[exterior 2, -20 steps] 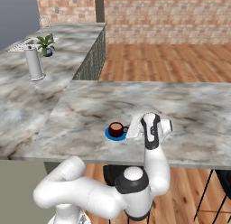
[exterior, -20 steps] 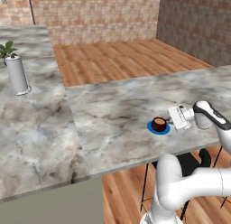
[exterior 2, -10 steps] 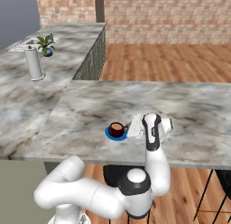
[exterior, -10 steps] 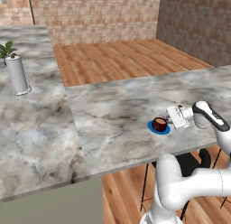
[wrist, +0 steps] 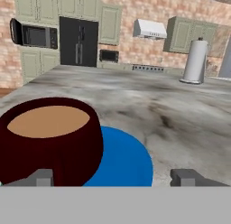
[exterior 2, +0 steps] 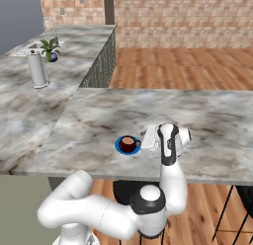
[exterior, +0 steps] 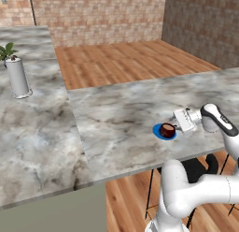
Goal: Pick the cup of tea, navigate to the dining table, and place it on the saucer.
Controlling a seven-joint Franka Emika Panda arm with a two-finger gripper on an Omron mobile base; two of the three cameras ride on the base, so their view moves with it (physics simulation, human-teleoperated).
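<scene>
Sitting on the saucer [exterior: 165,133], the cup of tea [exterior: 167,130] is beside the claw [exterior: 178,126] (jaws spread, gripping nothing).

walls: brick [exterior: 98,13] | floor: wood planks [exterior: 126,62] | cabinets: pale green [wrist: 110,24]

Dining table [exterior: 121,119]: bare marble to the left, far and right of the saucer [exterior: 159,133].
Obstacle: cup of tea [exterior: 167,130] on the saucer.
White canister [exterior: 17,77]: well apart, far left counter.
</scene>
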